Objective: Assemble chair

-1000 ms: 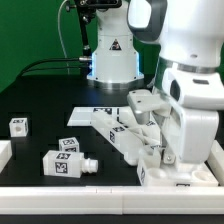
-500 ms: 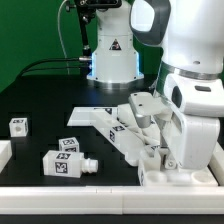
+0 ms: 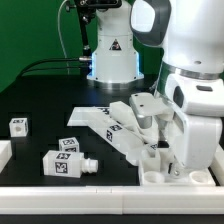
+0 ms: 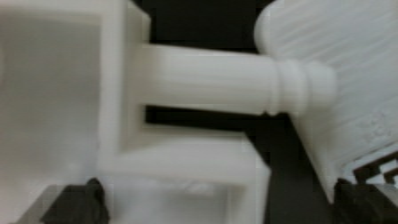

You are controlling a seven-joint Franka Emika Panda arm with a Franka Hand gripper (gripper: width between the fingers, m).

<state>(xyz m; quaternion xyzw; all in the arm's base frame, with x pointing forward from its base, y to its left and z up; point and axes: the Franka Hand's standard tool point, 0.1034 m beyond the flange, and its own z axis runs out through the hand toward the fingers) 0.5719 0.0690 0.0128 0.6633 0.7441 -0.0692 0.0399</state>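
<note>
We see the chair [image 3: 112, 127] as white plastic slabs with black-and-white square tags, heaped on the black worktop [image 3: 42, 100] beside the arm [image 3: 195, 110]. In the wrist view a white block with a short round peg [image 4: 214, 85] lies between the jaws, which stand wide open, dark fingertips [image 4: 75, 202] at either side, gripping nothing. Toward the exterior view's left, well apart, lie a small cube [image 3: 18, 126] and a pegged block [image 3: 62, 163]. The jaws show below the arm's body in the exterior view.

White chair parts [image 3: 125, 148] with black-and-white square tags [image 3: 68, 145], black tabletop [image 3: 40, 100], green backdrop [image 3: 25, 40]
</note>
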